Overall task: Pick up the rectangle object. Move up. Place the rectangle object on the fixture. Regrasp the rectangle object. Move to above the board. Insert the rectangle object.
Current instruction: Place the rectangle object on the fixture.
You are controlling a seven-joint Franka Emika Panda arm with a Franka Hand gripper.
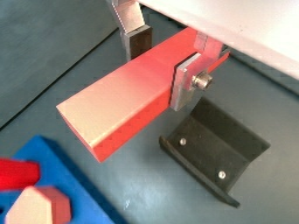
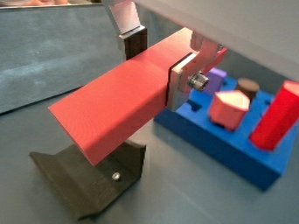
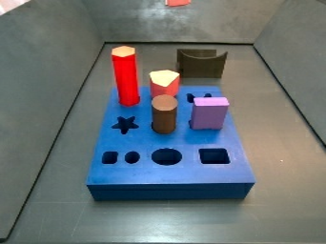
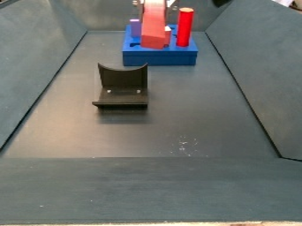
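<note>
The gripper [image 1: 162, 63] holds the rectangle object [image 1: 122, 103], a long salmon-red bar with flat faces and a square end, pinched across its width between two flat silver fingers [image 1: 187, 80]; in both wrist views the bar juts out from the fingers and hangs in the air, touching nothing else. In a wrist view the dark fixture [image 1: 214, 147] sits on the grey floor just below the bar, with two small screws showing on its face. In a wrist view the same bar [image 2: 114, 103] crosses above the fixture [image 2: 91, 178], and the blue board [image 2: 232, 143] lies just beyond it, at about three o'clock from the bar's free end, carrying the red hexagonal post [image 2: 274, 114] and a salmon piece with a pale top [image 2: 230, 108]. In a side view the board [image 3: 171, 157] fills the middle of the floor, with star, circle and square holes along its near half; on it stand the red hexagonal post [image 3: 125, 74] at about eleven o'clock, a brown cylinder [image 3: 163, 112] at the centre and a purple cube [image 3: 211, 111] at about two o'clock, with the fixture [image 3: 200, 65] beyond the board at twelve o'clock. In a side view the bar [image 4: 153, 23] hangs upright-looking at twelve o'clock, in front of the board [image 4: 162, 50], well above the fixture [image 4: 122, 86]. No brand, label or writing can be read anywhere.
</note>
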